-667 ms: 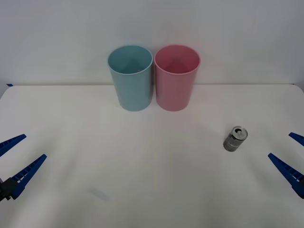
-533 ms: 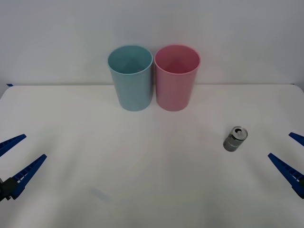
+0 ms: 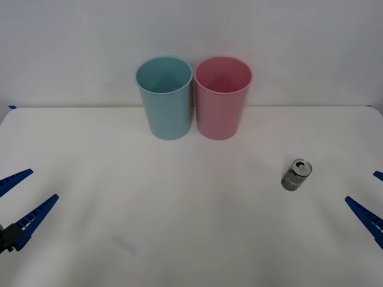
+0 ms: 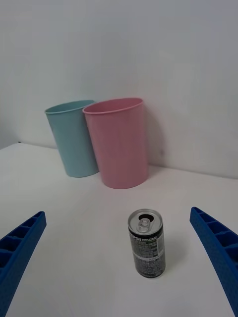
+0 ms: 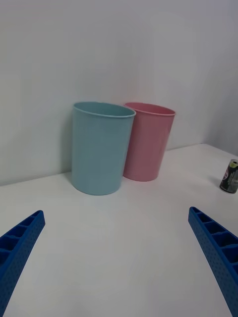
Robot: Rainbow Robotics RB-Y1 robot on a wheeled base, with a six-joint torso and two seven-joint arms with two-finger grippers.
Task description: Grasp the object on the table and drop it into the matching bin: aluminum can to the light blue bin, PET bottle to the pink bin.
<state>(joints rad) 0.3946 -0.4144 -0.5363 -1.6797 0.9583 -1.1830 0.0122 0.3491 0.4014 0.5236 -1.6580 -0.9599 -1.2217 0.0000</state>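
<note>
Aluminum can [image 3: 297, 174] upright on the white table [image 3: 191, 227], right of centre, pull-tab top up, well apart from both bins. Light blue bin [image 3: 164, 97] and pink bin [image 3: 222, 97] side by side at the far edge, walls just about touching, light blue on the left.

Right gripper [image 4: 119, 267]: jaws wide apart, holding nothing; the can stands between and just ahead of the fingers, untouched.

Left gripper [image 3: 21, 200]: well above the table's left edge, jaws wide apart, holding nothing.
</note>
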